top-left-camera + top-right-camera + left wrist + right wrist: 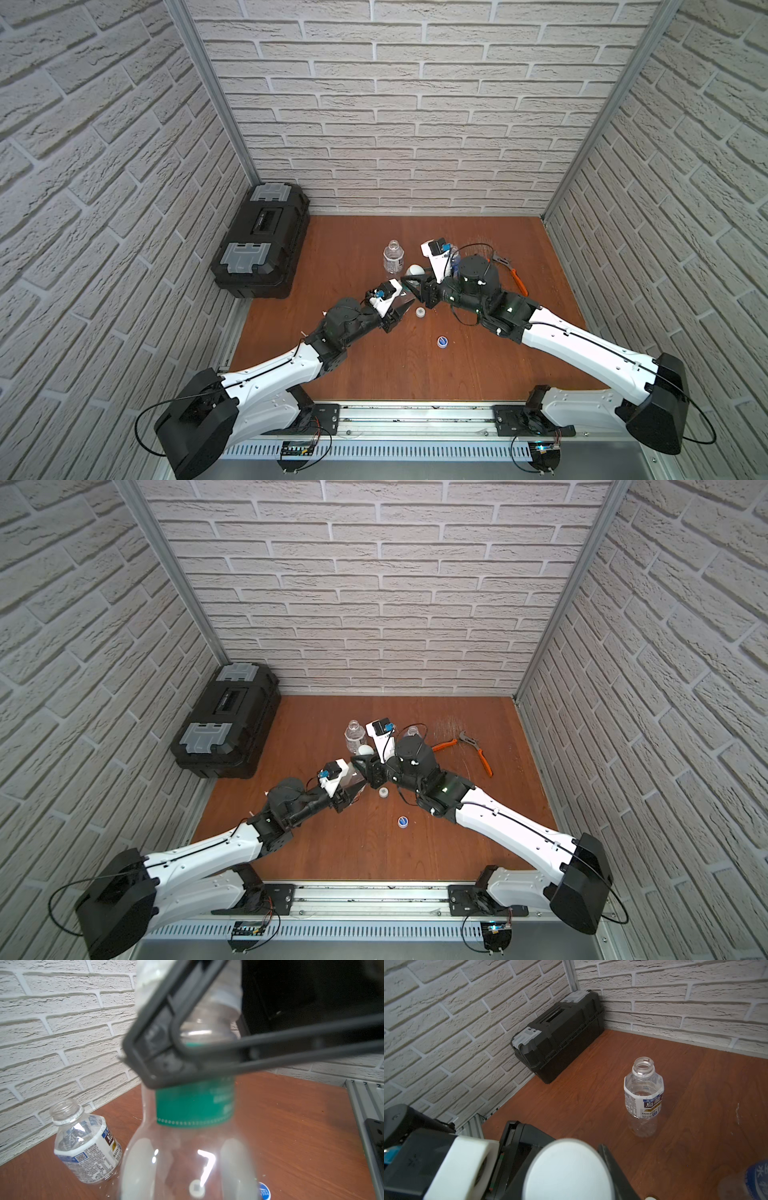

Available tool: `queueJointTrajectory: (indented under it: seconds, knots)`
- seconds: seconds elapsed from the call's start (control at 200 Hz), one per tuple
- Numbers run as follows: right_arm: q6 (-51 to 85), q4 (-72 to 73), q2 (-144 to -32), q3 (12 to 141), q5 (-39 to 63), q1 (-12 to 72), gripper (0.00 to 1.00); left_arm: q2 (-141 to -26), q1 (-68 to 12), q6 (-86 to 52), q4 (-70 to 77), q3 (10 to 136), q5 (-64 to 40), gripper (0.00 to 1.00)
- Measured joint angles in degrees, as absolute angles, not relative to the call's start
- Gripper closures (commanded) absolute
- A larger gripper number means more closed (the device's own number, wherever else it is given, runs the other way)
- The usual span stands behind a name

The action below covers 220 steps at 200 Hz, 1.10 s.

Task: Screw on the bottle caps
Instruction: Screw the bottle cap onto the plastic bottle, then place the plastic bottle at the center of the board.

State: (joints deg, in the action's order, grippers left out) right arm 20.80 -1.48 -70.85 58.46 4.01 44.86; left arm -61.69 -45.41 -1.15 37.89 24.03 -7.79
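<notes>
Bottle (195, 1105) seems light, crushable (grip of left hand (401, 309) unclear); hold its stiffer shoulder while right hand (564, 1155) pinches wide white cap (415, 270).

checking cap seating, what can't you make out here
- Seating of wide white round plastic cap on squarish clear green-banded bottle: left wrist view, right gripper blurs across it.
- Blue-labelled clear plastic bottle: cut by right wrist view's edge; mostly behind right arm in both top views.
- Left gripper jaws: too small in both top views.

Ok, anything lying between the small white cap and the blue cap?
No, just bare tabletop between the small white cap and the blue cap, seen in both top views.
</notes>
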Motion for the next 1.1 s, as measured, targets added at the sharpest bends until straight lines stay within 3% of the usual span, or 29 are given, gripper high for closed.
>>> queueJointTrajectory:
  seconds: [0.12, 0.18, 0.455, 0.66, 0.855, 1.1]
  knots:
    - [20.08, -1.93, -70.76, 58.5, 3.2, 44.8, 0.78, -61.69, -45.43, -1.61, 38.24, 24.03, -7.07, 0.21]
    - [18.7, -3.55, -70.61, 58.59, 2.35, 44.73, 0.79, -61.67, -45.45, -1.5, 38.46, 24.03, -6.72, 0.02]
    - [10.59, -17.1, -67.31, 61.01, -3.99, 42.76, 0.77, -59.44, -45.58, -1.23, 35.4, 24.01, -4.54, 0.02]
    - [6.83, -24.58, -64.38, 59.86, -8.1, 30.46, 0.76, -58.46, -38.09, -7.44, 31.59, 23.7, 0.05, 0.02]
    - [6.33, -20.62, -65.39, 55.96, -10.55, 19.51, 0.74, -58.98, -33.91, -11.92, 30.48, 22.11, 1.98, 0.02]
    - [6.37, -5.74, -76.71, 52.97, -10.17, 12.58, 0.75, -62.92, -33.36, -11.94, 29.89, 22.13, 2.28, 0.02]
